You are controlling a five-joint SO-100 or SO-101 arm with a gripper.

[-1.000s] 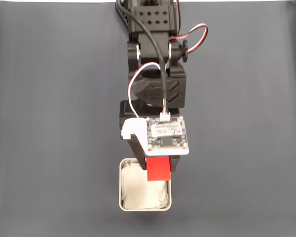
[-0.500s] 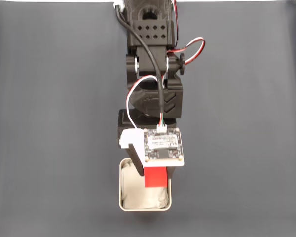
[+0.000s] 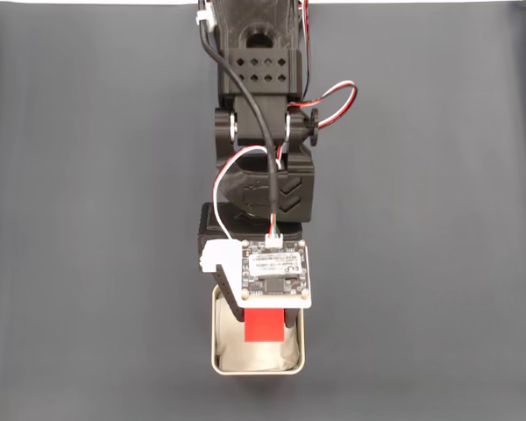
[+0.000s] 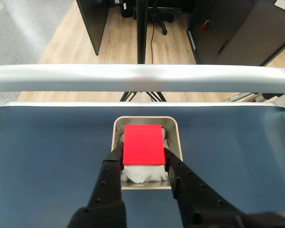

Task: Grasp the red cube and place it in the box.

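Gripper jaws clamped on the red cube, holding it directly over the lined interior of the silver box, inside its rim outline; release looks straight down.

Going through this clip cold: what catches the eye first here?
The red cube, bright against the dark mat, clamped between the black gripper fingers right over the silver box with its white lining. In the fixed view the black arm reaches down the middle of the picture to the box.

Office-like room — wood floor, dark cabinets, chair base, blue-grey table
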